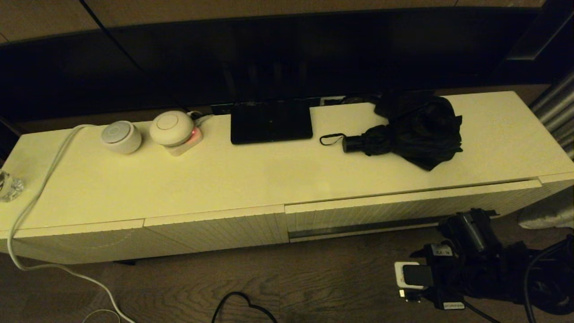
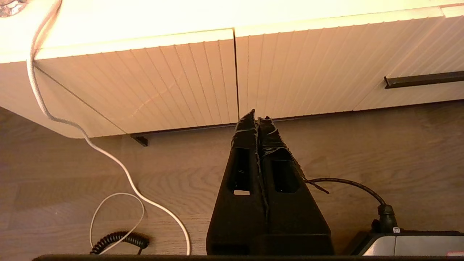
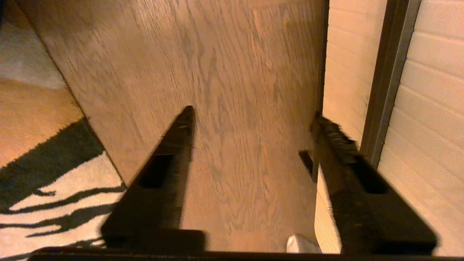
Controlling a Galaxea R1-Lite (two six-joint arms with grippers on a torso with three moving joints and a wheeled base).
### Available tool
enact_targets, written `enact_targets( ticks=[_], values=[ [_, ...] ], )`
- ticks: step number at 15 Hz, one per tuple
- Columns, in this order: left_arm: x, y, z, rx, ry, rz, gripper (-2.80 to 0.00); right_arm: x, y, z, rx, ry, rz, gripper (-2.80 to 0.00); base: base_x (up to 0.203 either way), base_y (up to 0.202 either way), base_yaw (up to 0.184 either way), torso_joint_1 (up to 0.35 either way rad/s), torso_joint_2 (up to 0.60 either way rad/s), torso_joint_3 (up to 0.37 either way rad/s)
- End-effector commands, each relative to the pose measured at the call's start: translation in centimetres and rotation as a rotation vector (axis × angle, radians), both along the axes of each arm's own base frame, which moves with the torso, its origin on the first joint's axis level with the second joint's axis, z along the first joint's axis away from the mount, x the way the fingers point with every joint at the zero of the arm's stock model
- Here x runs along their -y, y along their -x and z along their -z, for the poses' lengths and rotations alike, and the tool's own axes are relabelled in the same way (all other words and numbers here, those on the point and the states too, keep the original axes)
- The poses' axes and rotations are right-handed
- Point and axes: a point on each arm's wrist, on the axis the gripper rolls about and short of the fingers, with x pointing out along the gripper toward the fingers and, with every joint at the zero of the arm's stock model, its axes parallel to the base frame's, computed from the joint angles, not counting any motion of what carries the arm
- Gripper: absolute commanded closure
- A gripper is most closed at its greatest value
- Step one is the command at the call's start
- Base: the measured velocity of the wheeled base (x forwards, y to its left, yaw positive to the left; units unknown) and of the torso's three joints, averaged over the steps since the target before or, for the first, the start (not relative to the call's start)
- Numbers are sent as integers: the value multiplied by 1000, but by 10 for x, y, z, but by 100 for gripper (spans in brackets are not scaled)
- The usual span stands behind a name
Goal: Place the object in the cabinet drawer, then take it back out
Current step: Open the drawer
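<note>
While the umbrella (image 1: 410, 130) lies on the cabinet top (image 1: 224, 179), toward its back edge and right end, we judge the task either not begun or already finished; these pictures alone cannot tell us which. Its handle points toward the middle of the top, with the thin wrist loop trailing just beyond it, and nothing touches it. The cabinet drawer (image 1: 403, 211) sits below the front edge at the right half, apparently closed, its front roughly in line with the ribbed panel (image 1: 215, 231) beside it, the dark slot (image 1: 358, 226) along its lower edge.

Our right gripper (image 3: 250, 119) hangs low in front of that drawer, near the slot, its fingers spread apart and holding nothing. Our left gripper (image 2: 256, 117) is parked low before the cabinet front, fingers pressed together and empty.

If the work is only starting, everything remains: pull the drawer out, place the umbrella inside, then lift it out again.
</note>
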Motion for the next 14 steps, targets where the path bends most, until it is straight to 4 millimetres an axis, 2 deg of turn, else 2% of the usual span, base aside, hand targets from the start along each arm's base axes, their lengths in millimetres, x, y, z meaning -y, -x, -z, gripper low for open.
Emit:
enact_targets(
  ticks=[1, 7, 14],
  values=[
    [0, 0, 0, -1, 0, 0, 0, 0, -2, 5, -19, 1, -47, -280, 0, 0, 0, 0, 0, 0],
    [0, 0, 0, -1, 0, 0, 0, -4, -13, 18, -45, 36, -138, -280, 0, 0, 0, 0, 0, 0],
    [0, 0, 0, -1, 0, 0, 0, -7, -30, 10, 37, 55, -171, -280, 0, 0, 0, 0, 0, 0]
  ],
)
